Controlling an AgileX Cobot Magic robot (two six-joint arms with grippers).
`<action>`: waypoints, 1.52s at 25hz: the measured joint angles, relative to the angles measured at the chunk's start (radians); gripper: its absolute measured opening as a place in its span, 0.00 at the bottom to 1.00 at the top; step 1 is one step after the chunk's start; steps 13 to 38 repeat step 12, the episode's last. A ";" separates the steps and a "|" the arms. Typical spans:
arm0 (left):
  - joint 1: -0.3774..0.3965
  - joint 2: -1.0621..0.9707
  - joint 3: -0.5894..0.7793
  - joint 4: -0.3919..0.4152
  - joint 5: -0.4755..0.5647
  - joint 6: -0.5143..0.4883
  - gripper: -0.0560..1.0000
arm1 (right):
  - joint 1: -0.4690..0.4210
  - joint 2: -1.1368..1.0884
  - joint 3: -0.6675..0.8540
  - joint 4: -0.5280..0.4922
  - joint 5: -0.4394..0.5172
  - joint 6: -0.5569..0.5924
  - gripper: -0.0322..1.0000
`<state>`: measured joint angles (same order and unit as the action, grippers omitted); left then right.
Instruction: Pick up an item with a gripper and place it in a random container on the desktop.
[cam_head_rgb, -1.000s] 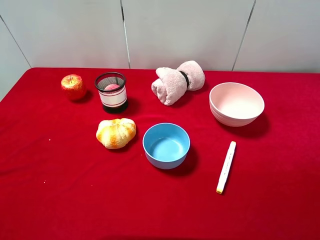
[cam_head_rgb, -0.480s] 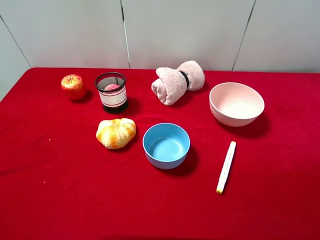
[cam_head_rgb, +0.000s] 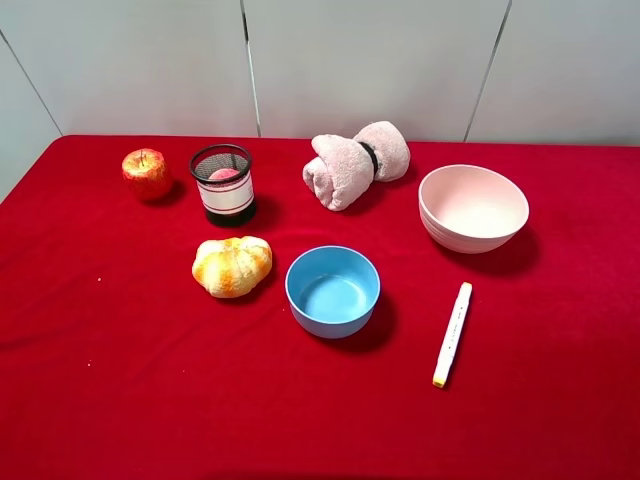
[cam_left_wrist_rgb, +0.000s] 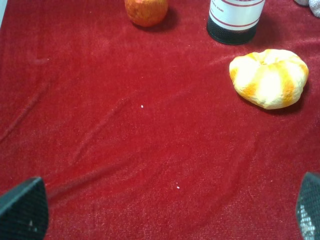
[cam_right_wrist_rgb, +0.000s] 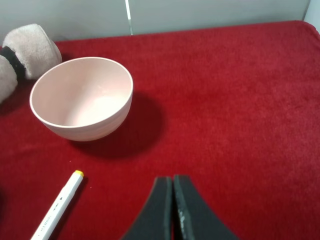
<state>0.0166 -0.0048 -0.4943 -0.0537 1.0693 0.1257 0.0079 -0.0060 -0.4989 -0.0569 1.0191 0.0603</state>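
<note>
Neither arm appears in the high view. The left gripper (cam_left_wrist_rgb: 167, 210) hangs above the desk with its jaws spread wide, only the two dark tips visible. The right gripper (cam_right_wrist_rgb: 173, 210) has its jaws pressed together, holding nothing.

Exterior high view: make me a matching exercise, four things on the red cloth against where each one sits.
Things:
1. peach-like fruit
2. apple
3. croissant-like bread
4. marker pen

Places:
A. to the right of the blue bowl
B. inside the wire-mesh cup
C. to the left of the blue bowl, in front of the cup
D. to the left of the cup, near the far edge of the table

Pairs: 1-B, 2-D, 3-C, 4-A
</note>
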 joint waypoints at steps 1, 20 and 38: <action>0.000 0.000 0.000 0.000 0.000 0.000 0.99 | 0.000 0.000 0.000 0.000 0.000 0.000 0.00; 0.000 0.000 0.000 0.000 0.000 0.000 0.99 | 0.000 0.000 0.000 0.000 0.000 0.000 0.00; 0.000 0.000 0.000 0.000 0.000 0.000 0.99 | 0.000 0.000 0.000 0.000 0.000 0.000 0.00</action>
